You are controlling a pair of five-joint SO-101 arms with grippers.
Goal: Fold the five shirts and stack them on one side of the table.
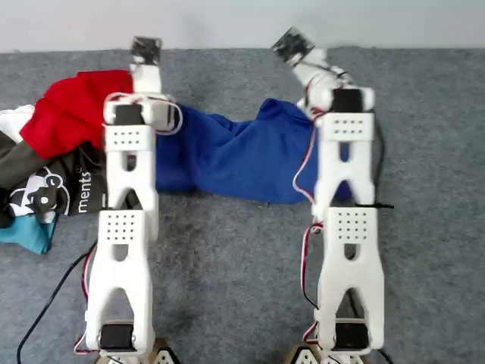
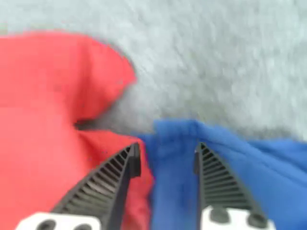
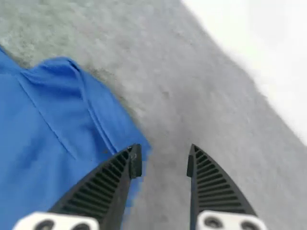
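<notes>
A blue shirt [image 1: 235, 155] lies crumpled across the far middle of the grey table, under both arms. My left gripper [image 2: 166, 158] is open, with a bunched corner of the blue shirt [image 2: 177, 158] between its fingers and the red shirt [image 2: 43, 110] right beside it. My right gripper [image 3: 160, 163] is open at the other end of the blue shirt [image 3: 53, 139], one finger over the cloth's edge, the other over bare table. In the high view a red shirt [image 1: 72, 110], a black printed shirt [image 1: 57, 186], a white one [image 1: 14, 121] and a teal one [image 1: 26, 231] are heaped at the far left.
Grey carpet-like tabletop [image 1: 242, 280] stretches bare in front of the shirts and to the right [image 1: 432, 189]. A pale wall [image 1: 242, 23] runs along the table's far edge. Cables hang along both arms.
</notes>
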